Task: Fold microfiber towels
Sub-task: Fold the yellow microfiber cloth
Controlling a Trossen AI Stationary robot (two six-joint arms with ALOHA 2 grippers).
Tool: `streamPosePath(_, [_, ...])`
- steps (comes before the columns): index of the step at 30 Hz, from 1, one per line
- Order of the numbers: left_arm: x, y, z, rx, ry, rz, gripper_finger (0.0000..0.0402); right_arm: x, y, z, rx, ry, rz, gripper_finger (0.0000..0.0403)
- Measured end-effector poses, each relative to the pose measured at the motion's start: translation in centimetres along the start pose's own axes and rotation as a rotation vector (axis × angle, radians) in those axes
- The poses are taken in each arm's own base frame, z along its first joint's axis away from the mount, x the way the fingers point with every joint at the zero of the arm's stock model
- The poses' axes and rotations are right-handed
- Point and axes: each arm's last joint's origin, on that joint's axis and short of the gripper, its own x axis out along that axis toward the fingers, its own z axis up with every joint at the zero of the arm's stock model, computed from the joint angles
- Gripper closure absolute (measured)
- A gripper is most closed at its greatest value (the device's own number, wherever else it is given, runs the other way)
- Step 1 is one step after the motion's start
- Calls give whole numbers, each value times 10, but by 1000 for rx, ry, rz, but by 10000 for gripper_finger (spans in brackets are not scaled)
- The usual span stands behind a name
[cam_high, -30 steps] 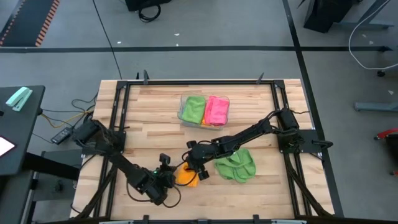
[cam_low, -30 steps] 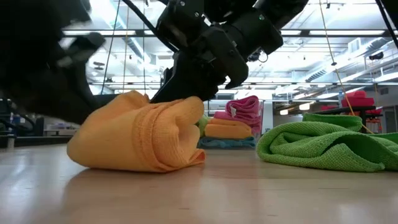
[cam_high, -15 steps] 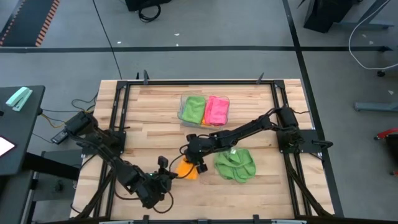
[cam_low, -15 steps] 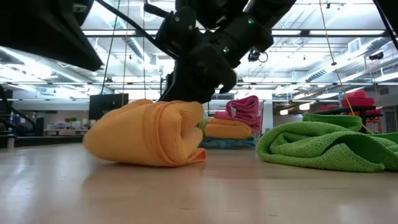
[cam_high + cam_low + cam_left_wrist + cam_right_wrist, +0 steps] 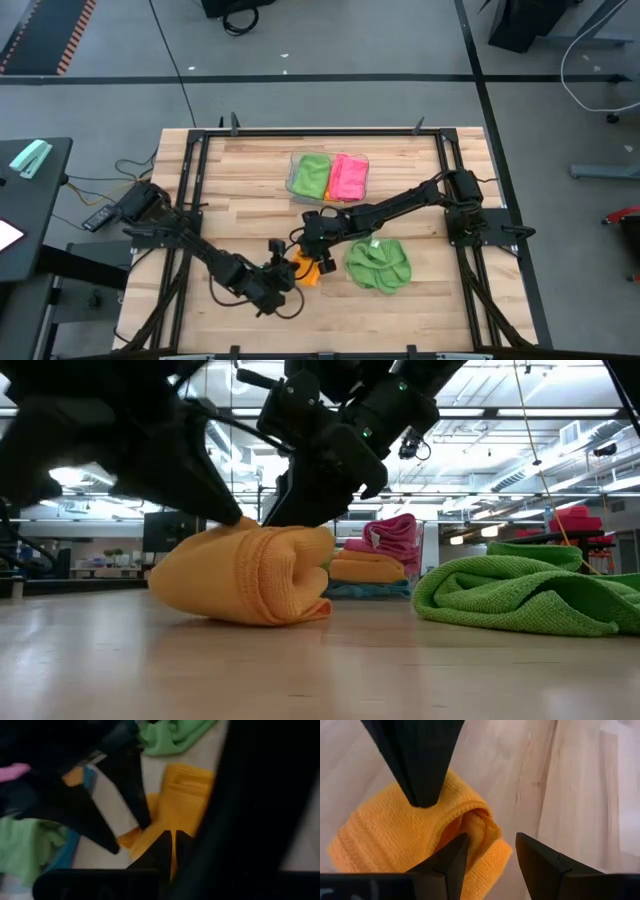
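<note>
We see the orange towel [image 5: 304, 269] bunched in a rolled heap on the wooden table [image 5: 240, 180], near its front middle. Both arms meet at it. The right gripper [image 5: 318, 262] comes in from the far right side; in its wrist view its two fingers [image 5: 451, 862] stand spread, one resting against the open end of the orange roll, the other just off it over bare wood. The left gripper [image 5: 281, 272] reaches in from the near left and sits against the towel's other side; its fingers look nearly pressed together, but we cannot tell whether they pinch any cloth. A crumpled green towel [image 5: 378, 264] lies just to the right of the orange one, apart from it. Farther back, a clear tray [image 5: 293, 176] holds a folded green towel [image 5: 312, 175] and a folded pink towel [image 5: 348, 176] side by side.
</note>
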Motion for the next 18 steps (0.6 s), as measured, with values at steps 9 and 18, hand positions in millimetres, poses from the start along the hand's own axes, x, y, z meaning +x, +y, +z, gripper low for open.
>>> streamPosePath(9, [31,1,-9,-17,69,15,390,1,-8,-9,87,37,-10,226])
streamPosePath(18, [41,1,-13,-22,82,24,377,-27,-5,5,126,74,3,222])
